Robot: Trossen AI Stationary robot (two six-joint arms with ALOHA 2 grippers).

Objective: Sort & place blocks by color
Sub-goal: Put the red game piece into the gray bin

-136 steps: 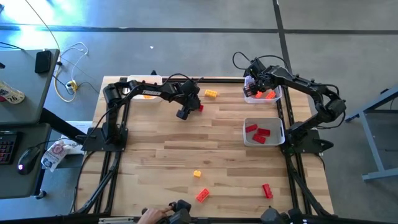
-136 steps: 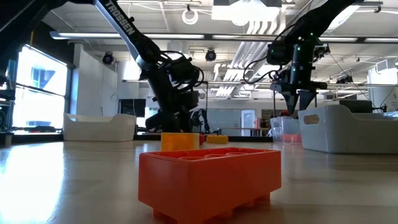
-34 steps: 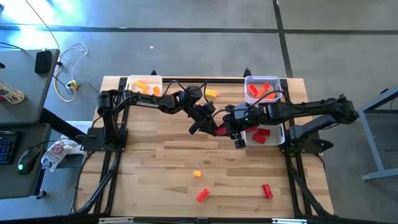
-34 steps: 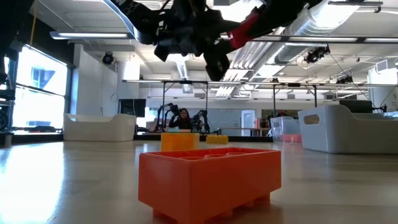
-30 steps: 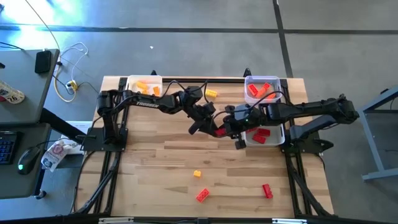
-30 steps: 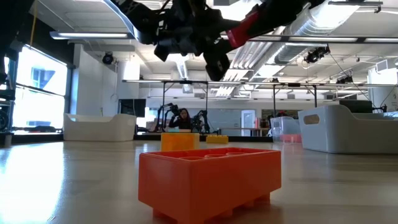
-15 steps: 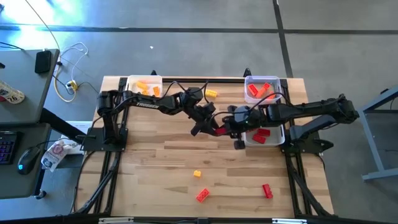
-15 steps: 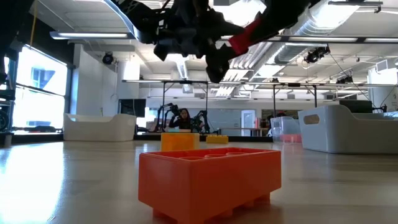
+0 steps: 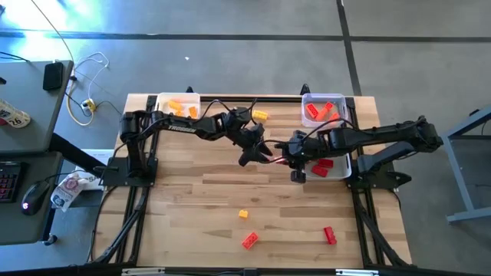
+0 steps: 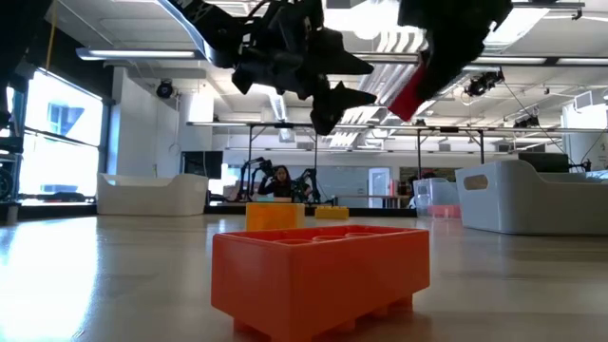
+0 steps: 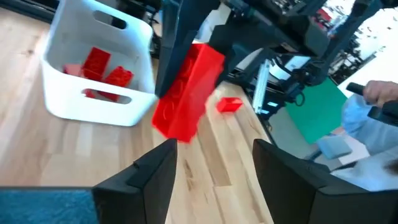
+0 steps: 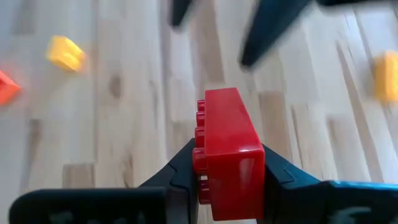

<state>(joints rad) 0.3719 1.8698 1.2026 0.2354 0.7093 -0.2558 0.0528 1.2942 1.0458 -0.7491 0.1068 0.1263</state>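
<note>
A long red block hangs in the air above the middle of the table, with my right gripper shut on it. My left gripper stands open just to its left, and its two fingers are apart from the block. In the low view the block hangs tilted under the right gripper, with the left gripper beside it. Loose on the near part of the table lie a yellow block, an orange block and a red block. My right gripper pinches the red block at its near end between its two fingers, one on the studded face and one on the face opposite. The block lies along the fingers and sticks out beyond them. It is lifted clear of the table and tilted.
A white tray holding red blocks stands right of the grippers. A clear tray with orange-red blocks is at the far right, and a tray with yellow blocks at the far left. A yellow-orange block lies near the far edge.
My left gripper has lifted the red block from the table and let go of it. My right gripper has come in toward the middle of the table and closed on the block.
</note>
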